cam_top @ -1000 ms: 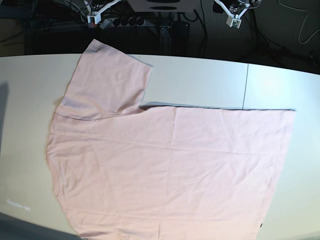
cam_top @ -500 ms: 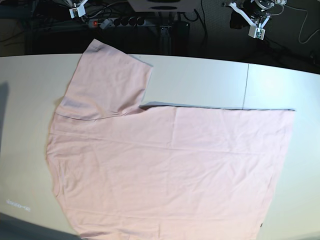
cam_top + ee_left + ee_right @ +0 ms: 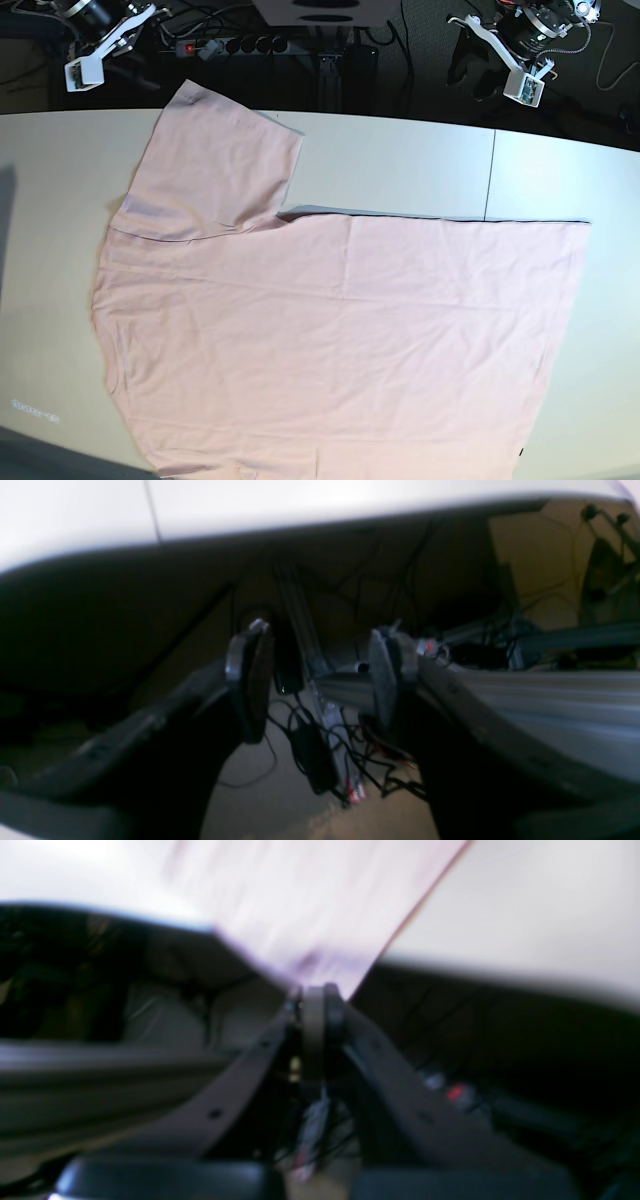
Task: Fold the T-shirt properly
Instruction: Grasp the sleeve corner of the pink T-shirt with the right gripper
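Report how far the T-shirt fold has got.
Done: the T-shirt lies spread flat and plain side up on the table, one sleeve out toward the far edge; no fold shows. In hand: nothing. The left tool stands open and empty beyond the table edge; the right tool is shut and empty, off the table too. Left: every fold.
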Action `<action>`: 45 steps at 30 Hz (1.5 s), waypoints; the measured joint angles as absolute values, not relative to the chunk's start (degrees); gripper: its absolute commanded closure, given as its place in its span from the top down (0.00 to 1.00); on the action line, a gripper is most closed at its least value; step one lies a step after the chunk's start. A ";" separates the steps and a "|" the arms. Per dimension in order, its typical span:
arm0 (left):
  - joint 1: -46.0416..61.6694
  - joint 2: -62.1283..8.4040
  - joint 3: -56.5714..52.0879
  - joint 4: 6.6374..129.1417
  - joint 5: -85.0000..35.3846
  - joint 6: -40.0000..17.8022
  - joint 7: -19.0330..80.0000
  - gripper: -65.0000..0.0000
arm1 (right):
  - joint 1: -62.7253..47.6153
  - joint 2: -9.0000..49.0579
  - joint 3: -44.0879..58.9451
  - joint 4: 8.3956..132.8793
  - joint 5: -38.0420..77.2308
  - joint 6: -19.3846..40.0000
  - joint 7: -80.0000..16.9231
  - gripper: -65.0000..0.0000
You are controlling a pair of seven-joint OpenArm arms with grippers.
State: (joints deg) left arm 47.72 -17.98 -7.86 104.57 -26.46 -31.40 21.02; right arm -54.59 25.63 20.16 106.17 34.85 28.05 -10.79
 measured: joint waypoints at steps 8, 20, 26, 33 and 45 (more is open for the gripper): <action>47.94 -17.89 -7.84 104.95 -26.41 -31.44 24.03 0.52 | -45.21 26.35 24.32 104.47 40.51 26.52 -20.91 0.62; 48.10 -17.93 -7.84 104.95 -26.41 -31.42 27.24 0.52 | -34.44 26.15 24.29 90.83 53.91 26.35 -30.72 0.64; 48.12 -17.96 -7.84 104.95 -26.33 -31.42 27.73 0.52 | -32.23 26.20 20.45 88.79 54.46 26.35 -29.34 0.64; 48.12 -17.93 -7.94 104.95 -26.28 -31.42 29.17 0.52 | -31.44 25.58 10.31 88.95 54.24 26.33 -26.96 0.64; 48.12 -18.20 -9.93 104.95 -26.98 -31.44 29.19 0.52 | -30.81 22.02 8.49 89.03 53.80 26.33 -26.00 0.64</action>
